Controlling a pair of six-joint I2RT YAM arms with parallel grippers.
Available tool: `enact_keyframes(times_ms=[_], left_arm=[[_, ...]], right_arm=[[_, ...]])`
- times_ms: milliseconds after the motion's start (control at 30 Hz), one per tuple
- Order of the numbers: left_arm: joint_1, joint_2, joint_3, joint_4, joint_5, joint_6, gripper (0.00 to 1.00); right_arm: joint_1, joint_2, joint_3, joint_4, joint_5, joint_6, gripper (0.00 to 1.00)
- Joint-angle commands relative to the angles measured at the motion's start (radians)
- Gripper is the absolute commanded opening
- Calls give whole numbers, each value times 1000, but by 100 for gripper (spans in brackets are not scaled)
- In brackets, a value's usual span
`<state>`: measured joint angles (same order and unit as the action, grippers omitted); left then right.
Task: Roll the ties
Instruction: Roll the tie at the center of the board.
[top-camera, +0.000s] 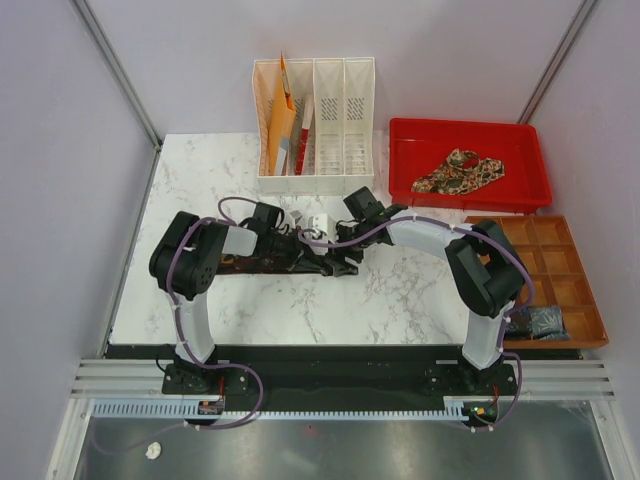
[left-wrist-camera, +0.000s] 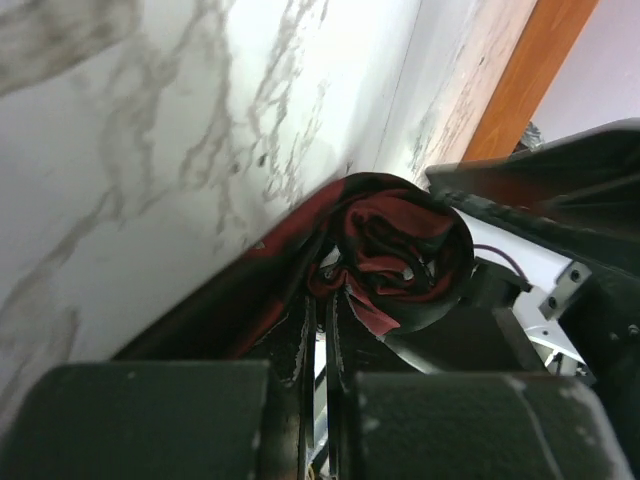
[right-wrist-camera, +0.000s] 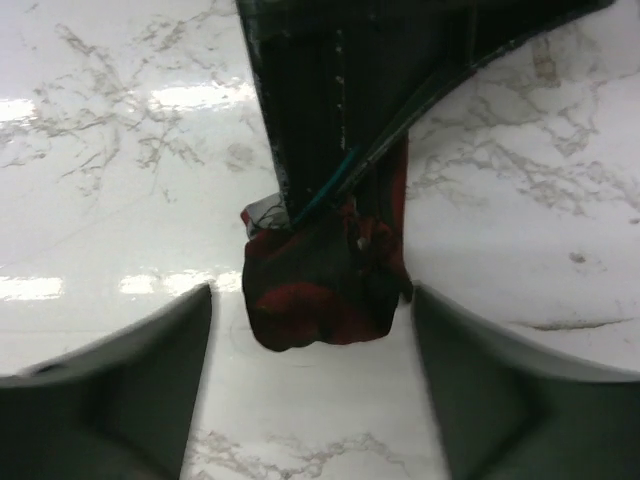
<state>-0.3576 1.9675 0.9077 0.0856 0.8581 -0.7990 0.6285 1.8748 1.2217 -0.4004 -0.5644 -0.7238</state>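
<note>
Top view: maroon tie (top-camera: 250, 265) trails behind the left tool (top-camera: 325, 262), mid-roll I'd say. Left wrist: that tool's pinched tight on the rolled end. Right wrist: right tool (right-wrist-camera: 312, 300) gapes wide around it (not touching). Next up, steady it gently.

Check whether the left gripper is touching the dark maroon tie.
Touching. In the left wrist view the left gripper has its jaws shut on the rolled dark maroon tie, fabric pinched between them.

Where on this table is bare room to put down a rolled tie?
Free: the marble table left of the file rack, and the near strip in front of the dark tie. Crowded: the middle, around that tie.
</note>
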Motion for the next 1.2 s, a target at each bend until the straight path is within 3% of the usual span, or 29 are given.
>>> enact_keyframes(times_ms=[0,333,433,533,567,667,1167], left_arm=[[-35,54,14,-80,-183,115,2],[-38,34,23,-139,-212,147,2],[-40,24,36,-136,-203,156,2],[-40,1,42,-127,-194,158,2],[-40,-15,43,-124,-195,159,2],[-41,-42,40,-90,-192,158,2],[-49,-78,89,26,-206,187,2]], right_arm=[[11,-22,44,-61,-68,-86,98],[-6,23,56,-25,-137,-196,96],[-12,55,65,-26,-129,-224,83],[-13,76,76,-32,-126,-238,65],[-13,79,78,-38,-127,-244,53],[-13,89,82,-63,-115,-259,43],[-24,73,82,-114,-137,-270,33]])
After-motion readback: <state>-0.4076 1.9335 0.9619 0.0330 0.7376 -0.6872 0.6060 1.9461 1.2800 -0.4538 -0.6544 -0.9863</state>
